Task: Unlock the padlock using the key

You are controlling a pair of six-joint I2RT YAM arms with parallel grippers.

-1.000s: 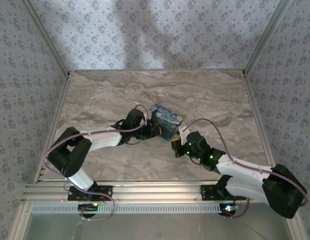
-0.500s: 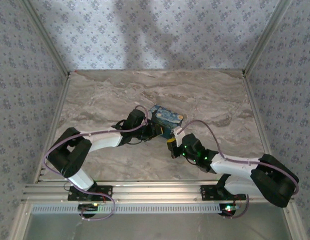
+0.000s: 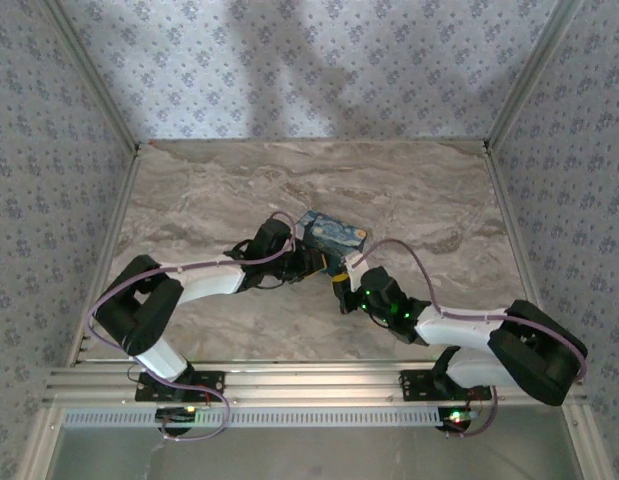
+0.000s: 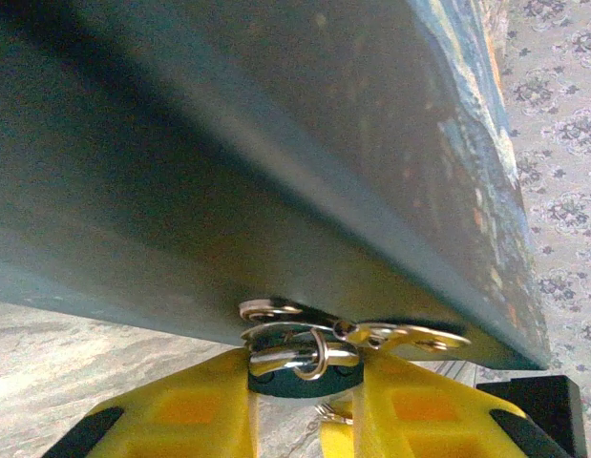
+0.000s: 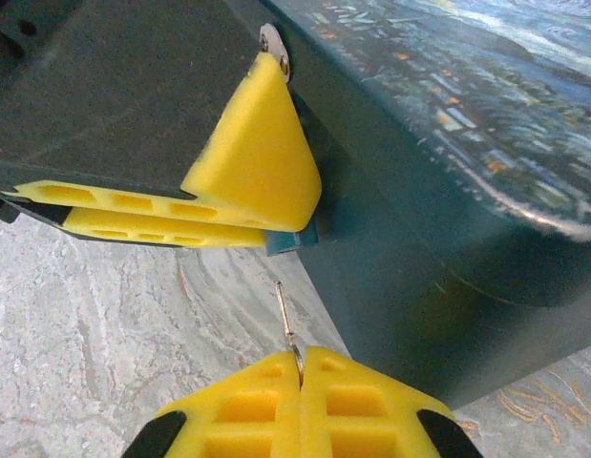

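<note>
Box (image 3: 334, 232) blocks desk (image 3: 219, 190) centre. Left end effector (image 3: 317, 262) and right end effector (image 3: 341, 288) crowd its near face, close together. Open desk behind box and both sides, out to walls (image 3: 49, 200).

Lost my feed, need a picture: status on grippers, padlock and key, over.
Left gripper shut on padlock, hanging on box. Right gripper shut on key, tip just short of padlock. Tight beside box wall.
</note>
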